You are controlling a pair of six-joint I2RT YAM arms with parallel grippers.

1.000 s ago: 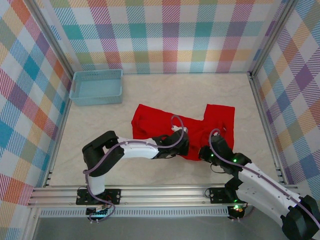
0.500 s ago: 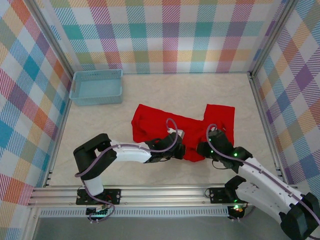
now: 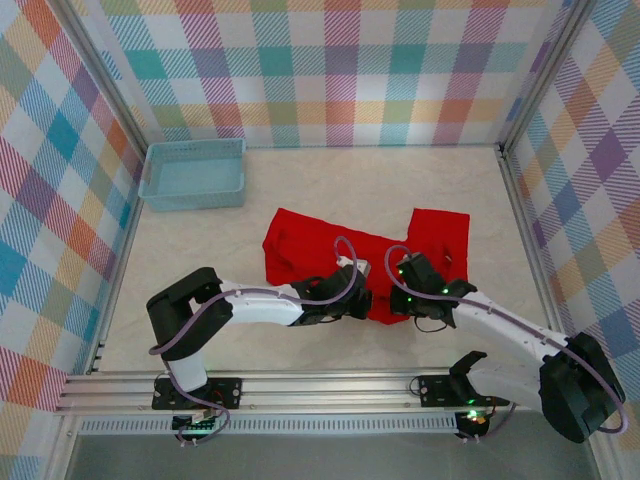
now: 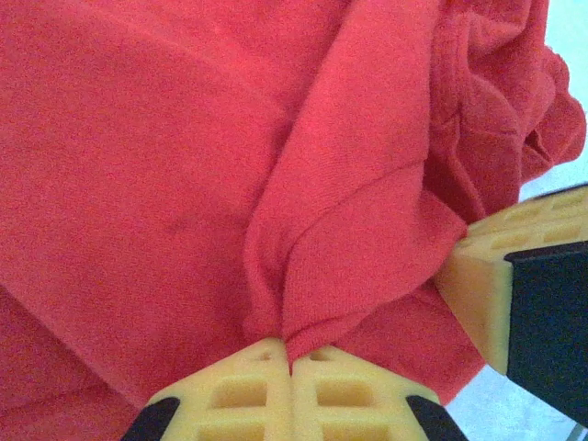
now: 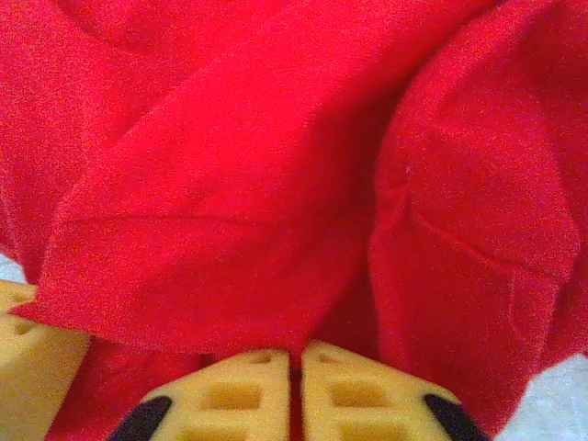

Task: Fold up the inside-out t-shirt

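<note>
The soft, limp shirt (image 3: 305, 240) lies rumpled on the bench (image 3: 380, 185), its near edge pinched in the left pincer (image 4: 289, 354), the right pincer (image 5: 296, 360) still closing on it; hems probably grip best, since loose cloth sags.

1. The left arm (image 3: 260, 300) is built of smooth white tube-shaped links set between bulky matte black joint housings (image 3: 188, 310).
2. The right arm (image 3: 505, 328) has the same white links and black housings, with small green lights (image 3: 420, 292) glowing near its wrist.
3. A thin lilac cable (image 3: 345, 260) arches over each wrist, and another runs along the left arm's lower links.
4. Each arm stands on a flat black base plate (image 3: 197, 392).
5. The left gripper (image 4: 289, 366) has pale yellow moulded fingers (image 4: 248, 397) with square pockets and rounded black backing.
6. The right gripper (image 5: 296, 363) has matching yellow pocketed fingers (image 5: 230, 397) with black oval insets.
</note>
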